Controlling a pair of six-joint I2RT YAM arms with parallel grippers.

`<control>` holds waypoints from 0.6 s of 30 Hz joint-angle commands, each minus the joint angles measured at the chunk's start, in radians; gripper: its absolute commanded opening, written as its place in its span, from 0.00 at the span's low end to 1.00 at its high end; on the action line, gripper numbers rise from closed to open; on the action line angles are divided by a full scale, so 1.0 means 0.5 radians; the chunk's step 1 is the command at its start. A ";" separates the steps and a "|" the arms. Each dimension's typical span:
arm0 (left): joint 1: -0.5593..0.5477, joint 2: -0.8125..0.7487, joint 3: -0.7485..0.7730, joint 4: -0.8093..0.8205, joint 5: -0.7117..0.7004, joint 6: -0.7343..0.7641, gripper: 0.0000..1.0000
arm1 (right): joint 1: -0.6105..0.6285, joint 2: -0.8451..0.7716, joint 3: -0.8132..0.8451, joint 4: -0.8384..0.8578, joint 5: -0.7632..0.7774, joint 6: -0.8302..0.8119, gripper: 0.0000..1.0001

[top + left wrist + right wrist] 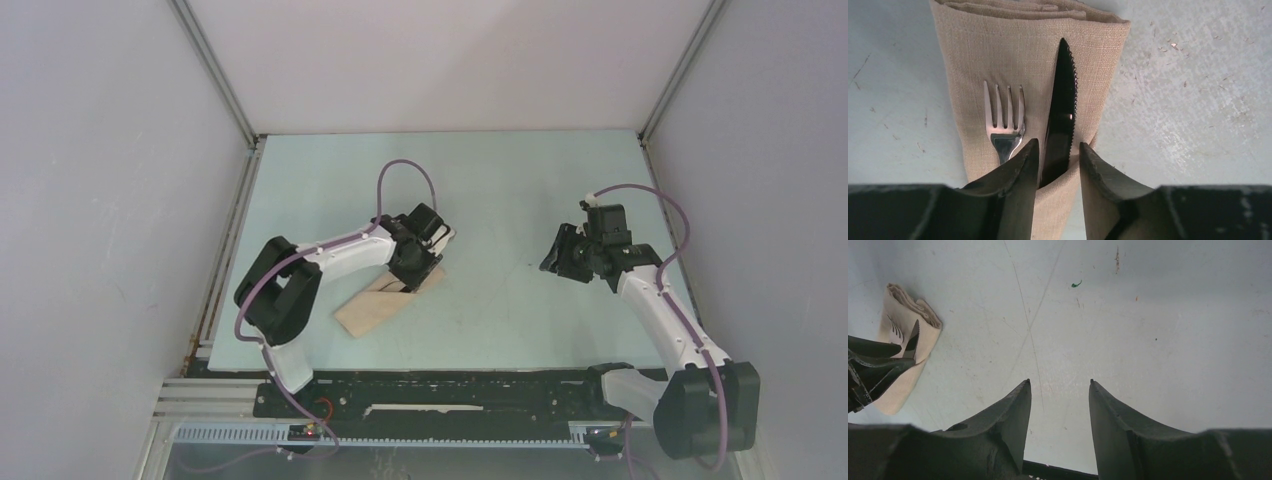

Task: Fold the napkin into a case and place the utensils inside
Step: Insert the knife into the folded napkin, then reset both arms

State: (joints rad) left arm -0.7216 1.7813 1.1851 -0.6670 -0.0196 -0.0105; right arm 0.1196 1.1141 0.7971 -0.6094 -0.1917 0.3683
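The beige napkin (973, 65) lies folded as a narrow case (375, 305) left of the table's middle. Out of its diagonal pocket edge stick the grey fork (1005, 120) and, to its right, the black serrated knife (1062, 100). My left gripper (1058, 142) hovers over the case, jaws apart on either side of the knife. The left finger is close against the blade and a gap shows at the right finger. The handles are hidden in the cloth. My right gripper (1059, 381) stands open over bare table at the right (550, 262), holding nothing.
The right wrist view shows the case (900, 390) far to the left with the left arm's fingers (873, 367) over it. White walls close the table at the back and sides. A black rail (450, 395) runs along the near edge.
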 commanded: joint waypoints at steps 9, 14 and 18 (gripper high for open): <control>0.010 -0.666 0.360 -0.089 0.147 -0.187 0.56 | 0.242 -0.310 0.424 -0.353 -0.013 0.021 0.69; 0.009 -1.235 0.539 0.201 0.125 -0.282 0.58 | 0.319 -0.629 0.964 -0.606 -0.038 0.020 0.97; 0.010 -1.561 0.581 0.474 0.026 -0.183 0.65 | 0.320 -0.684 1.493 -0.841 0.030 -0.115 1.00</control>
State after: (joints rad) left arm -0.7212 1.1645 1.4303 -0.5873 0.0292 -0.1146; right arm 0.2764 0.8188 1.3334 -0.8810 -0.2077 0.3634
